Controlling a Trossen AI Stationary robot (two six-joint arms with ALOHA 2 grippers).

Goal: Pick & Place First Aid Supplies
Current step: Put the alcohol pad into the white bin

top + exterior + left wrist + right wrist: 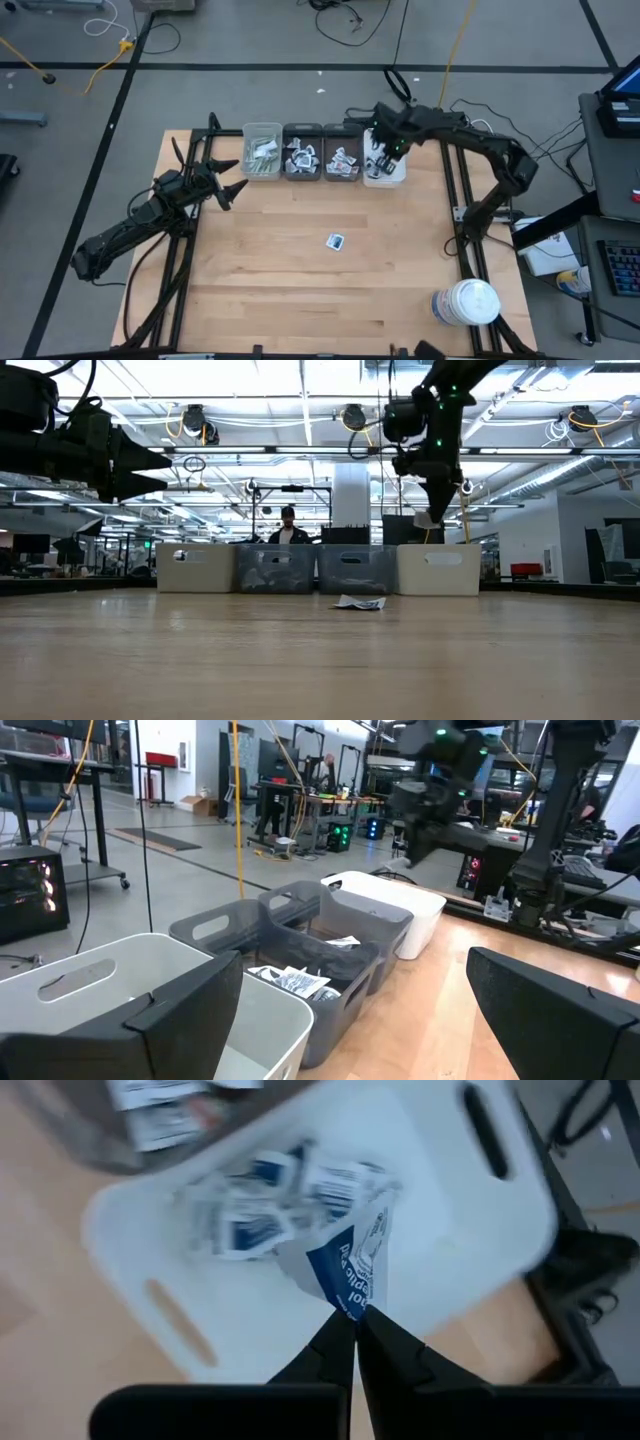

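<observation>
We hold a blue-printed sachet [352, 1270] pinched by its corner in the closed right gripper [354, 1320], above the white bin [384, 176] at 12 o'clock, ready for release. A second sachet [335, 241] lies mid-table. The left gripper [226, 180] waits open at 9 o'clock

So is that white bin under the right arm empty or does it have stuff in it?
Not empty: the white bin holds a heap of blue-printed sachets; the right gripper pinches one sachet above it.
</observation>
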